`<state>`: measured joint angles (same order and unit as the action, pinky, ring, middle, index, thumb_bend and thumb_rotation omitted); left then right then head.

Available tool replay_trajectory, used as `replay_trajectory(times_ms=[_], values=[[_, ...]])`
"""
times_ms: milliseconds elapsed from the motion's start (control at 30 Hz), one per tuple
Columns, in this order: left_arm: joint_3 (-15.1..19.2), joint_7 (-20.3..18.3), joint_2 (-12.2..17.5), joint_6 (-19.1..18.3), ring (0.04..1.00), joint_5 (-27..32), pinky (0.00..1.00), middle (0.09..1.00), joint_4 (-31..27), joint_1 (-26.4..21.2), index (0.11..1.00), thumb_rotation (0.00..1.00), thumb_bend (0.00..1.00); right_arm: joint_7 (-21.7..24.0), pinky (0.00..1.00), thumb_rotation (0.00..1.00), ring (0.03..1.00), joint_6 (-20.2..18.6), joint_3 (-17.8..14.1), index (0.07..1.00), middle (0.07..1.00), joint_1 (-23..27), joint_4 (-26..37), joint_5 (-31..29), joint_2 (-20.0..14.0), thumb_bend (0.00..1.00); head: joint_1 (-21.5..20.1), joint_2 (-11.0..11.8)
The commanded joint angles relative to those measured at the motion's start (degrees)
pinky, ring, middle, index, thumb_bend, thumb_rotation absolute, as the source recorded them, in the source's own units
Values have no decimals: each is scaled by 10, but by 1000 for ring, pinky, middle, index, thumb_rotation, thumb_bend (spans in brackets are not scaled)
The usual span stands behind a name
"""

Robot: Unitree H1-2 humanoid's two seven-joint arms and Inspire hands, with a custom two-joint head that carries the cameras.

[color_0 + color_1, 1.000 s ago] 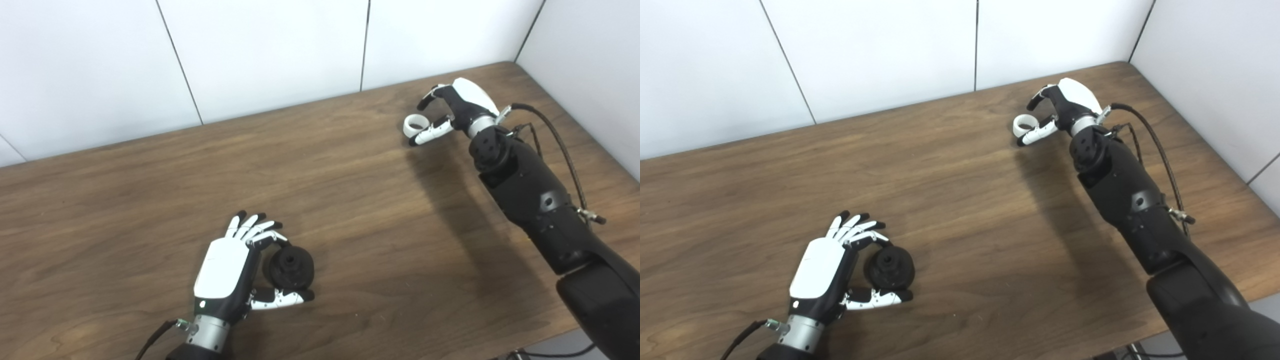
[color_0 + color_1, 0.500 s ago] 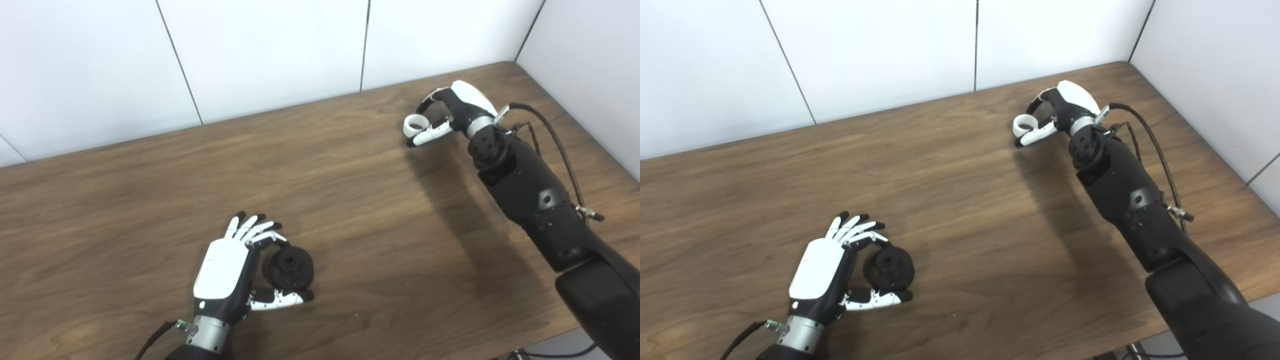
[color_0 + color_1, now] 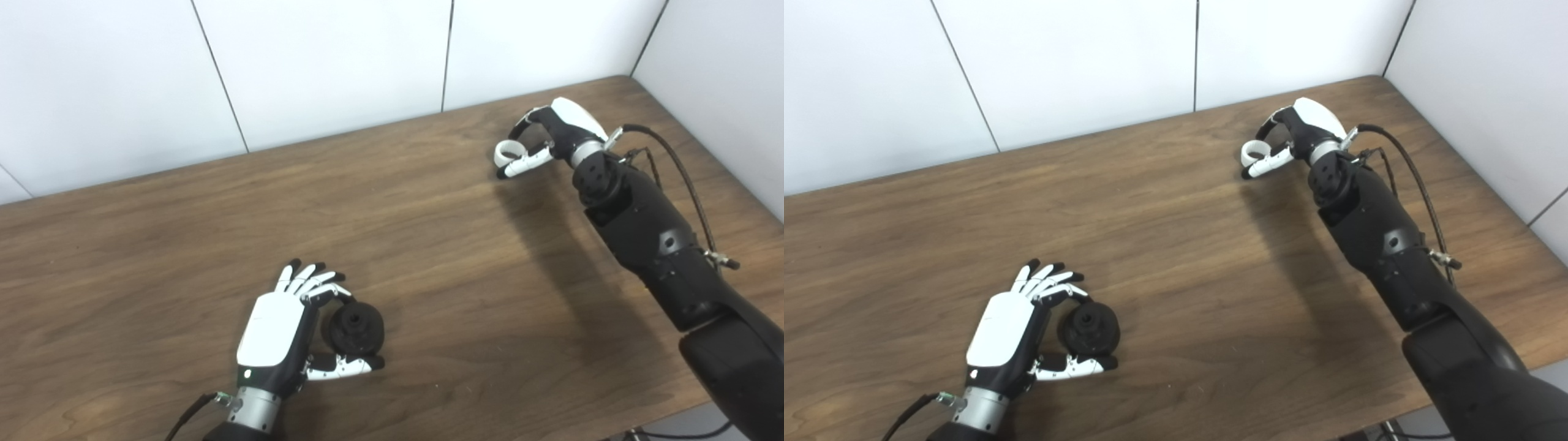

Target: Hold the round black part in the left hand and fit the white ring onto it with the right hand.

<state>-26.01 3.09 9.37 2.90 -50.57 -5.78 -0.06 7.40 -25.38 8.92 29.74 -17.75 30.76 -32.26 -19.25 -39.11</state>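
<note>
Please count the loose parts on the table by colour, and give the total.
Black: 1, the round black part, between the left hand's thumb and index finger.
White: 1, the white ring, at the right hand.
Total: 2.

**Black part near left, white ring far right**

The round black part (image 3: 354,327) sits flat on the near-left tabletop (image 3: 429,257), its central hub facing up. The white ring (image 3: 506,152), small and glossy, lies far right, well apart from it.
</note>
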Motion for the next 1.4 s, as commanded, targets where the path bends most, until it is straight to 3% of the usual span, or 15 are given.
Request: replay_trajectory(times_ms=[0, 567, 600, 633, 733, 1367], values=[[1, -12, 9, -14, 907, -14, 1000, 803, 4, 16, 484, 57, 525, -6, 960, 233, 969, -1, -5, 615, 903, 28, 14, 9, -16, 805, -1, -2], [2, -16, 11, -14, 904, -13, 1000, 803, 0, 15, 484, 57, 525, -7, 954, 189, 967, 6, -5, 587, 894, 24, 14, 9, -18, 794, 0, -4], [2, -16, 11, -14, 905, -12, 1000, 803, -1, 16, 484, 57, 525, -8, 958, 169, 969, 6, -6, 541, 895, 23, 15, 9, -17, 663, 0, -4], [3, -16, 11, -14, 905, -13, 1000, 803, -2, 16, 484, 57, 525, -10, 959, 158, 971, 7, -7, 516, 894, 23, 15, 8, -16, 596, 0, -4], [3, -16, 12, -13, 907, -13, 1000, 805, -1, 15, 484, 57, 525, -15, 962, 143, 972, 15, -10, 491, 887, 21, 15, 4, -13, 533, 0, -4], [7, -18, 10, -11, 918, -9, 1000, 808, 2, 11, 484, 58, 524, -30, 959, 130, 987, 36, -13, 486, 870, 9, 20, 3, -14, 523, 2, -3]])
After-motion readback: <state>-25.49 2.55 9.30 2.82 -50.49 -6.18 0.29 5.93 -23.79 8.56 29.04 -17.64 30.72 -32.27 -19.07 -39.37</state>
